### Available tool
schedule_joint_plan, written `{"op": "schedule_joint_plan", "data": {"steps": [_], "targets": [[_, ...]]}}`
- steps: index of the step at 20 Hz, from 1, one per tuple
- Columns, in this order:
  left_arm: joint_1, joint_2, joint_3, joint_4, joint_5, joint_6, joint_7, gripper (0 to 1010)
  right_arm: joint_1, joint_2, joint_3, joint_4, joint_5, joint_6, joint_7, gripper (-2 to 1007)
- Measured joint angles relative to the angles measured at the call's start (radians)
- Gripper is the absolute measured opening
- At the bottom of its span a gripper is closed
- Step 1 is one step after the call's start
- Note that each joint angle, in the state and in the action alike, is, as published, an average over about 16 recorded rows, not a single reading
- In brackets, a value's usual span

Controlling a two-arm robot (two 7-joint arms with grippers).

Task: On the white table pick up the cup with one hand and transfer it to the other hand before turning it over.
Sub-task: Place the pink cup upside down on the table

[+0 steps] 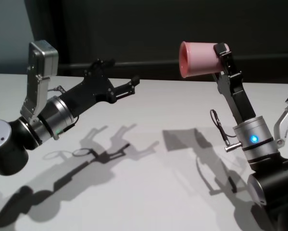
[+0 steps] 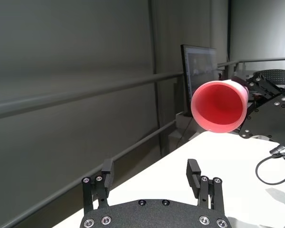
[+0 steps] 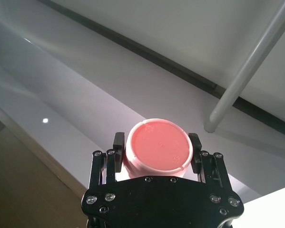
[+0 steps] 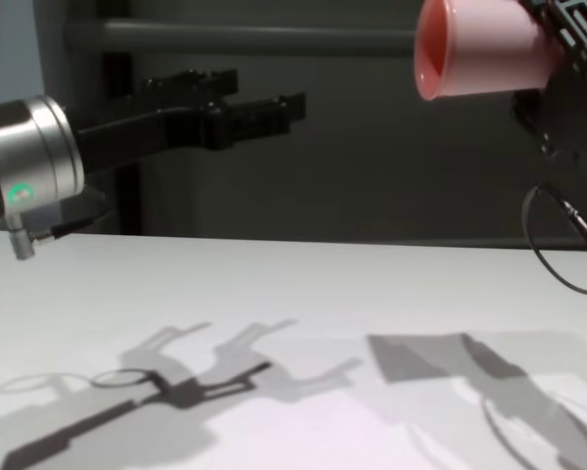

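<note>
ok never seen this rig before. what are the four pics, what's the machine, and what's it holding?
It is a robot with two arms, each ending in a black gripper, working over a white table. The four pictures are one moment from four cameras: one on the head looking down, one on the chest lower down, and one on each wrist looking out past that arm's fingers.

The right gripper is shut on a pink cup, held in the air on its side, with its fingers at the base end. The cup's open mouth points toward the left gripper, which is open and empty, raised above the table and apart from the cup. In the left wrist view you look straight into the cup. On the table these views show only the arms' shadows.
</note>
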Motion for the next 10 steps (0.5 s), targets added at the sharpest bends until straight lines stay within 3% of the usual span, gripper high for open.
{"op": "schedule_joint_plan", "data": {"steps": [5,10], "targets": [[0.106,0.002,-0.044,-0.086,0.038,0.012,0.162,1003,0.000,0.000,0.000,0.000,0.000,0.000,0.000,781],[0.189,-0.010,-0.076,-0.144,0.070,0.015,0.273,1003,0.000,0.000,0.000,0.000,0.000,0.000,0.000,781]]}}
